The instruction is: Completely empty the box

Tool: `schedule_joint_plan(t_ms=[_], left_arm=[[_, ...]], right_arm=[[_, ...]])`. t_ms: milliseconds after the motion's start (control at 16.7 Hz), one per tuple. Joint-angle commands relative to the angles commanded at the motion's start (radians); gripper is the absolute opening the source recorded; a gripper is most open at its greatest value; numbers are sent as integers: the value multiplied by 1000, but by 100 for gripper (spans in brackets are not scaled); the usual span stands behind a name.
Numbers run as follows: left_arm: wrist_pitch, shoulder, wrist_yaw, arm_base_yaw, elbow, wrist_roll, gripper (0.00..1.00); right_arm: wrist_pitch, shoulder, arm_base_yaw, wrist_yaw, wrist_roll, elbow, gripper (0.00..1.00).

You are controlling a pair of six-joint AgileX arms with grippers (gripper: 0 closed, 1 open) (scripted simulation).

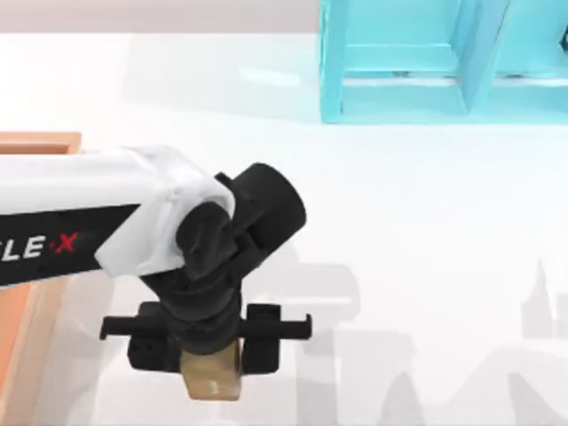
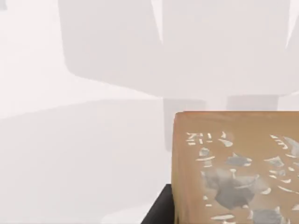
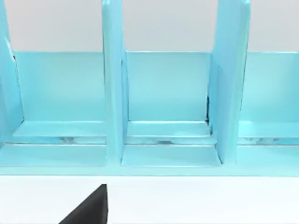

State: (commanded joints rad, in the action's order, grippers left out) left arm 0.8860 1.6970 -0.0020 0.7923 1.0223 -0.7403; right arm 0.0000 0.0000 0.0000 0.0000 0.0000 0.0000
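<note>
Nearest the top view's lower edge, my left gripper (image 1: 211, 351) is clamped on a small tan cube (image 1: 213, 373) above the white table (image 1: 426, 222); the left wrist view shows grey-white flecks on its face (image 2: 236, 168), perhaps print, unreadable. The white arm reads "LE·X". The large shallow wooden box (image 1: 31, 146) sits at the table's left edge. Farthest, a light blue shelf unit (image 1: 399, 89) faces my right arm, whose finger state I cannot tell.
</note>
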Motion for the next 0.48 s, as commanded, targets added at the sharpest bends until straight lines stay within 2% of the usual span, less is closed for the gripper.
schedule_joint_plan(t_ms=[180, 420, 480], left_arm=[[-69, 31, 0, 3, -47, 2, 0], [-71, 33, 0, 3, -49, 2, 0], [-71, 33, 0, 3, -49, 2, 8]], right_arm=[[0, 0, 0, 0, 0, 0, 100], [0, 0, 0, 0, 0, 0, 100], [0, 0, 0, 0, 0, 0, 100]])
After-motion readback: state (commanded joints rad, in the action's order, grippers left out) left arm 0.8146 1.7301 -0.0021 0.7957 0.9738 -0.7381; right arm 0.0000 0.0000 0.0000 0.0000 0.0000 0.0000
